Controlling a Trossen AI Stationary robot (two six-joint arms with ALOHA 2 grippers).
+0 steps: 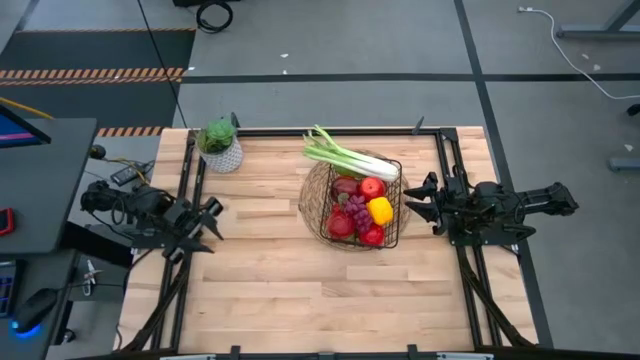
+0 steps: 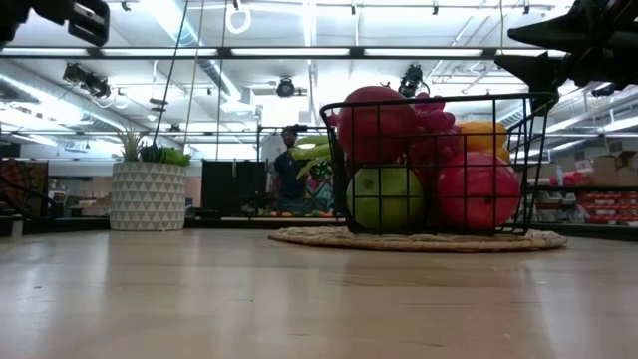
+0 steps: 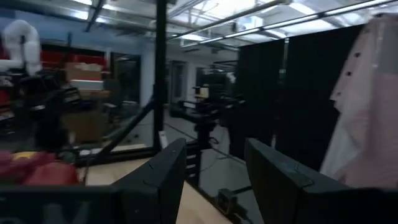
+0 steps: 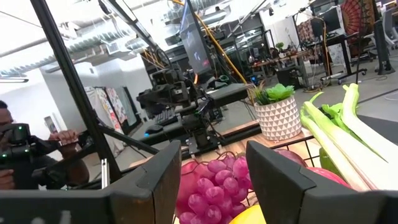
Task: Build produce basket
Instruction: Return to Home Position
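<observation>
The basket [image 1: 360,243] sits on a round woven mat [image 1: 310,200] and looks full. We see red apples [image 1: 372,187], purple grapes [image 1: 355,208] and a yellow pepper [image 1: 380,210] heaped inside. The leek [image 1: 350,157] lies over the far rim, and its long axis runs from the corner nearest the right jaws out past the opposite corner toward the potted plant [image 1: 220,145].

From the right gripper [image 1: 412,202] the basket is straight ahead and just beside the fingertips, with its near wire wall square to the line of the jaws. The jaws stand spread and hold nothing. From above we think the tips are just clear of the wire, though the gap is too fine to be sure.

The left gripper [image 1: 213,222] is well apart from the basket across bare table [image 1: 270,290]. The basket is off to its left, and its jaws are likewise parted and empty.

We judge the loading done, so what remains is the retreat. The right arm is by far the nearer. Its way home should be straight back along its own line, away from the wall, with no sideways sweep that could catch the wire or the leek's overhanging end. The left arm has nothing close to mind.
</observation>
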